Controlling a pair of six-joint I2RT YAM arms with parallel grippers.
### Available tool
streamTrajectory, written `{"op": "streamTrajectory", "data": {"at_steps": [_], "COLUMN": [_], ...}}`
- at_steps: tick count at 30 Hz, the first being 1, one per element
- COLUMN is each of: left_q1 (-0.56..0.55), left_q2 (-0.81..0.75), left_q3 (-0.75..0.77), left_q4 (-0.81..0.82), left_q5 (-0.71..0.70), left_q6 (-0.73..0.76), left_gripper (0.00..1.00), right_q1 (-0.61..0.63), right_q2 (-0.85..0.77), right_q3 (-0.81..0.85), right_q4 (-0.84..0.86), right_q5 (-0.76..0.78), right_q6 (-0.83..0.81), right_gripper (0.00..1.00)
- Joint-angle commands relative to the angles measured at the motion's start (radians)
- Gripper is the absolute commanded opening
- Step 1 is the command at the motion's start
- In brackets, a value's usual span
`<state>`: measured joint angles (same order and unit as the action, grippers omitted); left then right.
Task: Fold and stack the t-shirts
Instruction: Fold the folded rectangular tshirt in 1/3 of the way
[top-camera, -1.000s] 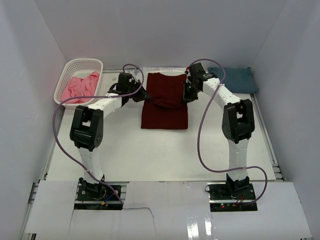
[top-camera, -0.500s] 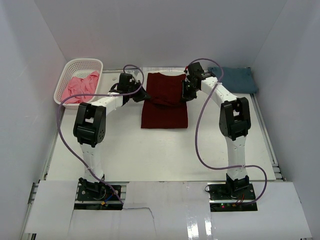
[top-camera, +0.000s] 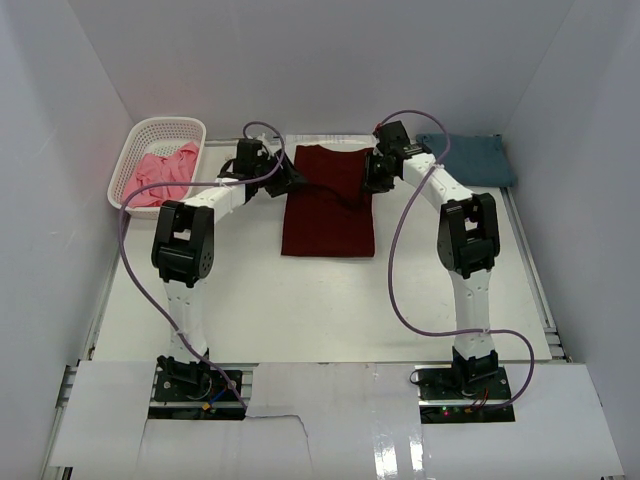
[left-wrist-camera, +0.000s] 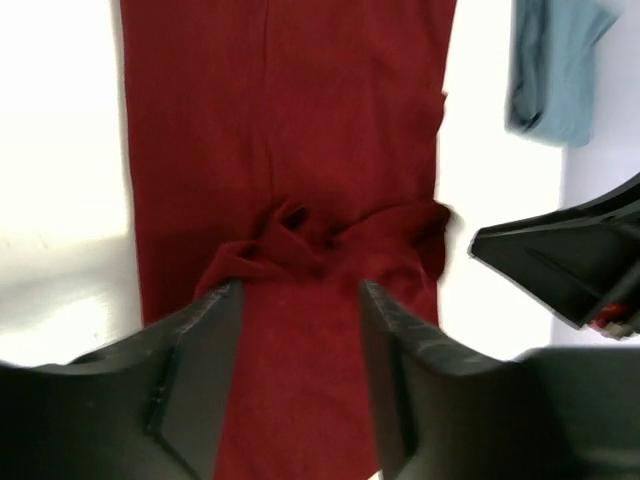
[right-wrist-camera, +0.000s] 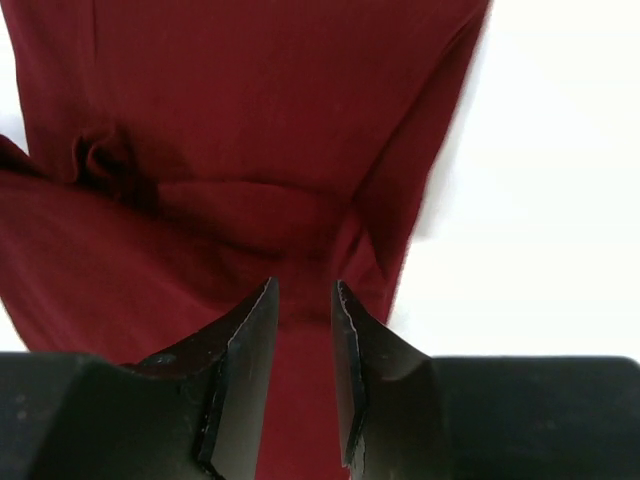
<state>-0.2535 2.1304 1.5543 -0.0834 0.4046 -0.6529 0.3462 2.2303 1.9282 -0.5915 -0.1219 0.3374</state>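
Observation:
The dark maroon t-shirt (top-camera: 328, 215) lies flat in the middle of the table, its far half folded over with a bunched ridge (left-wrist-camera: 330, 240) across it. My left gripper (top-camera: 290, 181) hovers at its left edge, jaws open, with only cloth showing below the gap (left-wrist-camera: 300, 305). At the shirt's right edge my right gripper (top-camera: 368, 181) has its jaws a little apart over the fold (right-wrist-camera: 305, 290), holding nothing. The slate-blue t-shirt (top-camera: 470, 158) lies folded at the far right (left-wrist-camera: 555, 70). A crumpled pink t-shirt (top-camera: 160, 172) sits in the basket.
The white lattice basket (top-camera: 165, 126) stands at the far left corner. White walls close in the table on three sides. The right gripper's black finger (left-wrist-camera: 570, 260) shows in the left wrist view, close beside the maroon shirt. Purple cables loop off both arms.
Both grippers were shut on the maroon shirt's edges and have now opened and let the cloth go. The shirt's folded half is still rumpled. Both arms reached slightly farther back.

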Motion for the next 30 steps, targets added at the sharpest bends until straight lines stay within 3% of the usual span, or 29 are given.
{"op": "streamTrajectory", "data": {"at_steps": [1, 5, 9, 17, 21, 30], "left_q1": [0.034, 0.057, 0.060, 0.028, -0.016, -0.079], "left_q2": [0.002, -0.003, -0.018, -0.266, -0.357, -0.357], "left_q3": [0.062, 0.072, 0.142, -0.218, -0.370, -0.451], "left_q4": [0.039, 0.103, 0.007, 0.143, 0.195, 0.195], "left_q5": [-0.009, -0.012, -0.019, 0.118, 0.146, 0.195], "left_q6": [-0.060, -0.091, -0.028, -0.018, 0.007, 0.079], "left_gripper": [0.66, 0.68, 0.69, 0.67, 0.66, 0.66], "right_q1": [-0.019, -0.023, -0.023, -0.026, -0.027, -0.029], "right_q2": [-0.014, -0.029, -0.082, -0.089, -0.089, -0.031], "right_q3": [0.012, -0.009, -0.058, -0.155, -0.219, -0.138], "right_q4": [0.097, 0.168, 0.228, 0.285, 0.315, 0.266], "right_q5": [0.059, 0.077, 0.007, -0.333, -0.294, -0.148], "right_q6": [0.044, 0.055, 0.011, 0.020, 0.037, -0.050], "right_gripper": [0.34, 0.34, 0.34, 0.34, 0.39, 0.44]}}
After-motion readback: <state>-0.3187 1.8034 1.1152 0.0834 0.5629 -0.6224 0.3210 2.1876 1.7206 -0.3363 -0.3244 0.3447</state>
